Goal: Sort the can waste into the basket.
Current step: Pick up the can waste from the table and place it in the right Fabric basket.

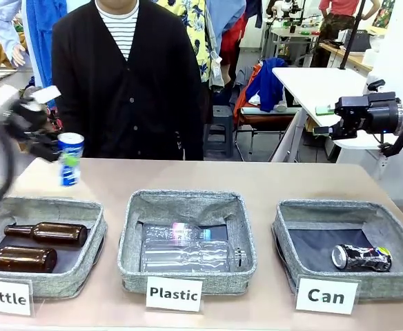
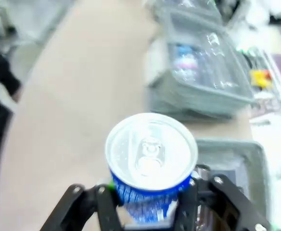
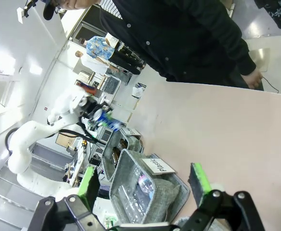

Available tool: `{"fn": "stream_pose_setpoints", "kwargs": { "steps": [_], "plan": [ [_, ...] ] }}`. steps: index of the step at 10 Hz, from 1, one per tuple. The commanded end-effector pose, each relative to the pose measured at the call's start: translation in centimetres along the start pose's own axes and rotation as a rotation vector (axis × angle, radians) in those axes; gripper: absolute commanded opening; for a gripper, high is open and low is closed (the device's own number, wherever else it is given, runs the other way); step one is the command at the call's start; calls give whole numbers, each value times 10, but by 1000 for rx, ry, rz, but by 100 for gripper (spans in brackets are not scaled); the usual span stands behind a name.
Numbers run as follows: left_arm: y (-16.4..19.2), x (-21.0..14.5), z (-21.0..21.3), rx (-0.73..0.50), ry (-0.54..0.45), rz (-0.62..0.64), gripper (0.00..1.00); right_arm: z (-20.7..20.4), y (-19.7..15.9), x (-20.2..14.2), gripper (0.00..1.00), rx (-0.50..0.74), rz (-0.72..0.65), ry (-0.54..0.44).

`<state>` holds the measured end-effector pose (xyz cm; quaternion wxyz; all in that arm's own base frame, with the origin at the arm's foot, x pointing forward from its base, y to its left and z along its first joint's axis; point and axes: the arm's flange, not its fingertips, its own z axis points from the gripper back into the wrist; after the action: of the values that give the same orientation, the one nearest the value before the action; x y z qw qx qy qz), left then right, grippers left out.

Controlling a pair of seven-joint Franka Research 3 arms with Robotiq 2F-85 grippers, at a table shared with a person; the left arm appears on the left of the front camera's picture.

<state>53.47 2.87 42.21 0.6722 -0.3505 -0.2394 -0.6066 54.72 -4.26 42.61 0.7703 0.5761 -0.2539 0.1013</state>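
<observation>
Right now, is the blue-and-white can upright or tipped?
Upright: the blue-and-white can stands vertical, top up, in the left gripper, above the table.

Three baskets are set in a row along the near table (image 1: 270, 179) edge; the "Bottle" basket (image 1: 84, 214) at left holds two bottles (image 1: 46, 233) lying side by side; the "Plastic" basket (image 1: 188, 201) in the middle holds plastic bottles (image 1: 188, 256); the "Can" basket (image 1: 339, 210) at right holds one can (image 1: 361, 258); a second can (image 1: 70, 159) is held above the table behind the left basket by the left gripper (image 2: 147, 204); a person (image 1: 125, 83) is stood beyond the far edge.
</observation>
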Motion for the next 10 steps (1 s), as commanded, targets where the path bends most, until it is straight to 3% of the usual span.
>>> {"fn": "stream_pose_setpoints", "kwargs": {
  "steps": [1,4,5,8,9,10],
  "plan": [
    [-53,6,36,-56,84,-107,0,0,3,3,100,4,1,5],
    [-105,-17,49,-86,86,-162,0,0,3,3,100,4,1,5],
    [-92,6,57,-106,98,-104,0,0,3,3,100,4,1,5],
    [-92,6,57,-106,98,-104,0,0,3,3,100,4,1,5],
    [-98,1,55,-113,103,-121,33,0,3,3,100,4,1,5],
    [-103,12,32,-45,29,-120,33,0,0,0,100,0,0,0]
  ]
}}
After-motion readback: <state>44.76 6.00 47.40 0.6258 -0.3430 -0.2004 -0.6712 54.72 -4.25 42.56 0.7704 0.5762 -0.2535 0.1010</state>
